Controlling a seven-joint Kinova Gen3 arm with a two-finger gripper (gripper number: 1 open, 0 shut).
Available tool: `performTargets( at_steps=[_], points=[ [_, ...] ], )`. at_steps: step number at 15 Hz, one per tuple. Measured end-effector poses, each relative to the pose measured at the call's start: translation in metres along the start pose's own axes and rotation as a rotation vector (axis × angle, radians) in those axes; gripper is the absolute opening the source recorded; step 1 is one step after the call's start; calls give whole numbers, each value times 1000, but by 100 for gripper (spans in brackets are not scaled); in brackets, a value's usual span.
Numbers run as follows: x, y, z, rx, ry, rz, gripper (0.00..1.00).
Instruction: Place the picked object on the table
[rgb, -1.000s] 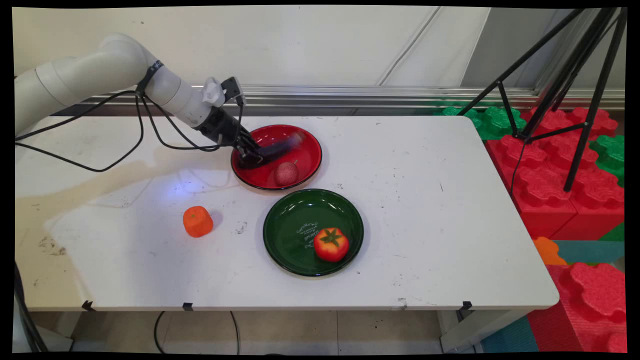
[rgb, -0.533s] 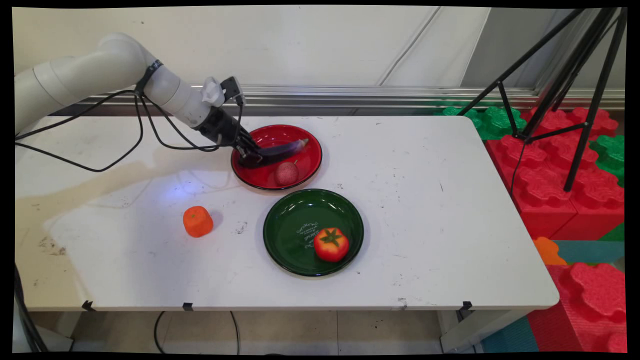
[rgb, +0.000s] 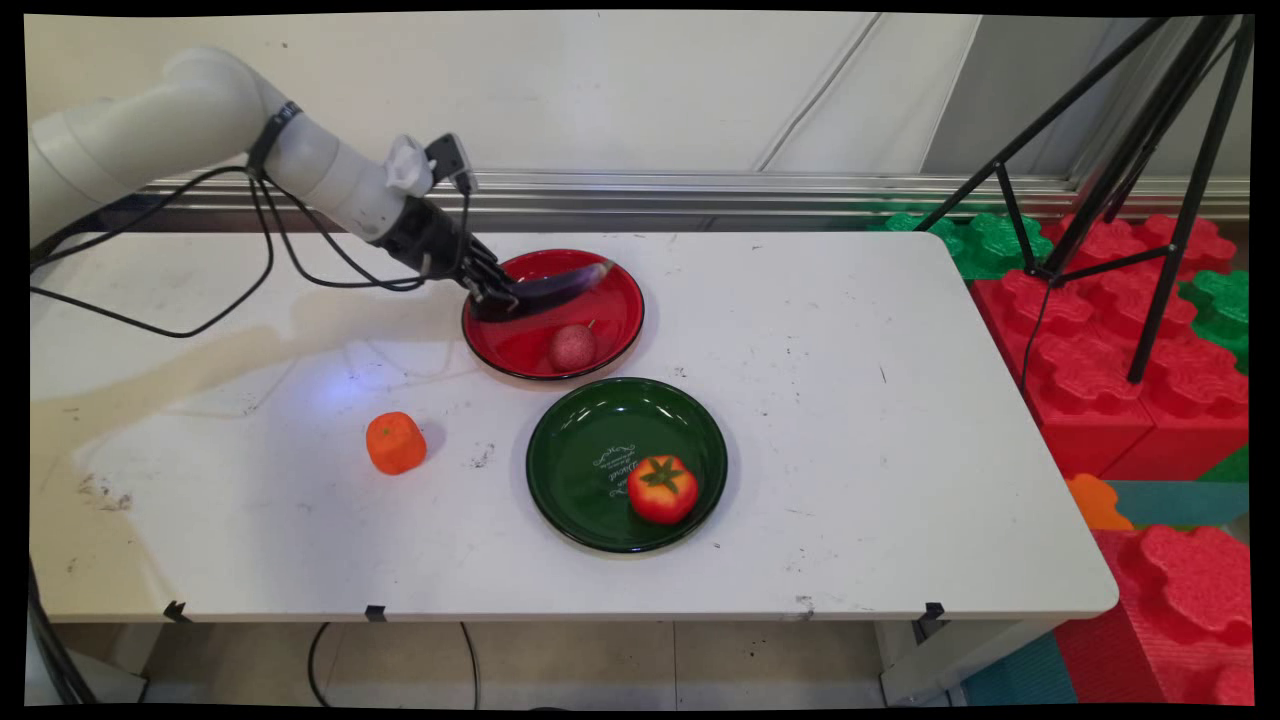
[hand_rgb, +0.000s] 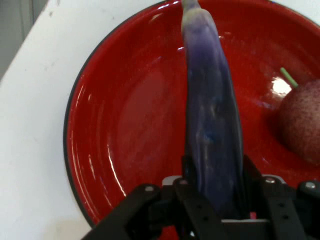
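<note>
Hand view: gripper (hand_rgb: 215, 200) clenched on the eggplant (hand_rgb: 212, 125), lifted above the red plate (hand_rgb: 125, 125), upper centre of the frame; peach (hand_rgb: 302, 125) remains there.

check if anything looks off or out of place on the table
Nothing is spilled or damaged. The one oddity: the orange fruit sits loose on the table, while the tomato and reddish fruit sit in plates. The gripper holds the eggplant over the red plate.
</note>
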Motion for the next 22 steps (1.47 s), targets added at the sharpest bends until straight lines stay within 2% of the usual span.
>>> performTargets(
  at_steps=[6,11,16,22],
  points=[
    [-6,4,-51,0,35,47,0],
    [-23,8,-99,-16,41,105,0],
    [-44,13,-129,-41,16,164,0],
    [-82,21,-149,-78,-49,211,0]
  ],
)
